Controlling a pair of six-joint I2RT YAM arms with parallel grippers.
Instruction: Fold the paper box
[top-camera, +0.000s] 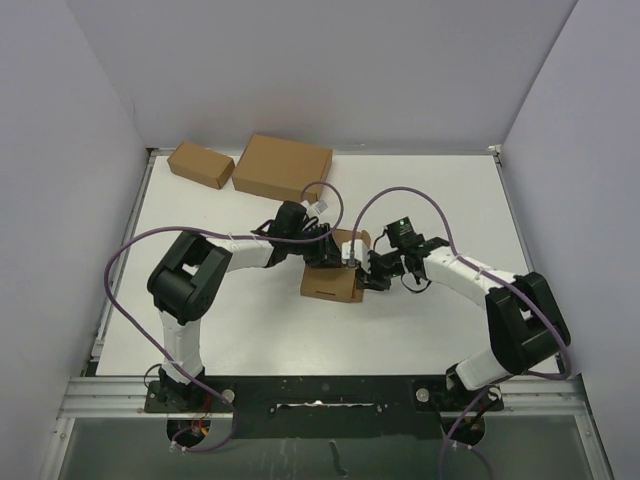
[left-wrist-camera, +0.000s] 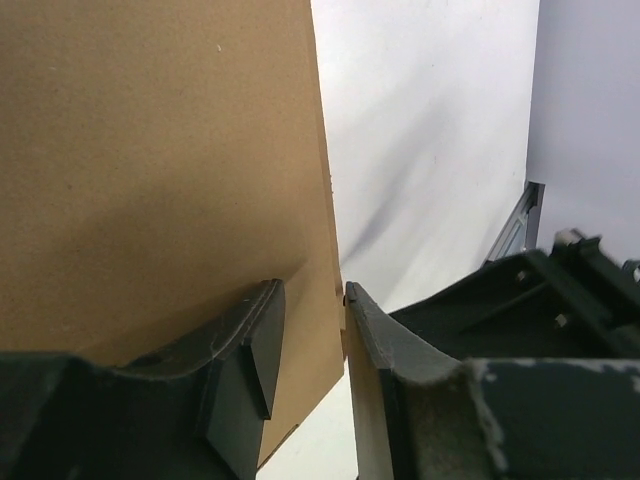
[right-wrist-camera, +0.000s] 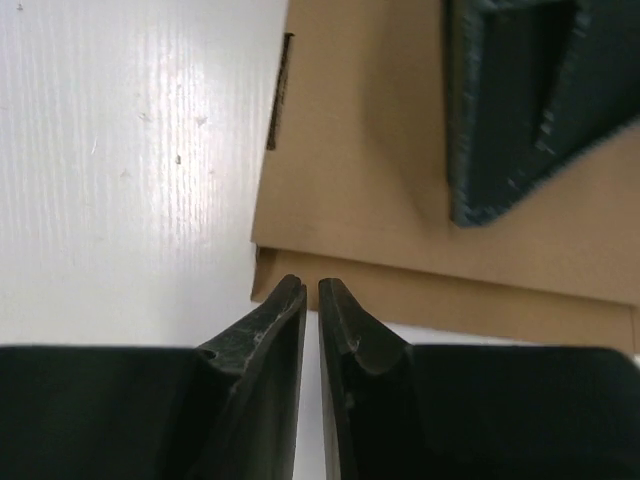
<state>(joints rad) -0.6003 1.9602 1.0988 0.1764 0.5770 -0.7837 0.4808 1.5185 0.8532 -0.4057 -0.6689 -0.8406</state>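
Through the left wrist, my left gripper (left-wrist-camera: 315, 330) has a thin panel edge of the box between its fingers. I'd judge it light, floppy card, best held beside creases. Right wrist: right gripper (right-wrist-camera: 312, 295) closed at the box edge, perhaps nipping it. Overhead, the box sits between both.

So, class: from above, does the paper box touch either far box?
No; the small box and large box lie apart from the paper box.

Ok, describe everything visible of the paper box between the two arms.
The paper box is thin, plain brown cardboard, matte, with a fold line and a narrow slot in one panel. It sits half folded on the white table, one panel raised. The left pincer has a panel edge between its fingers; the right pincer, nearly closed, meets a lower flap's edge.
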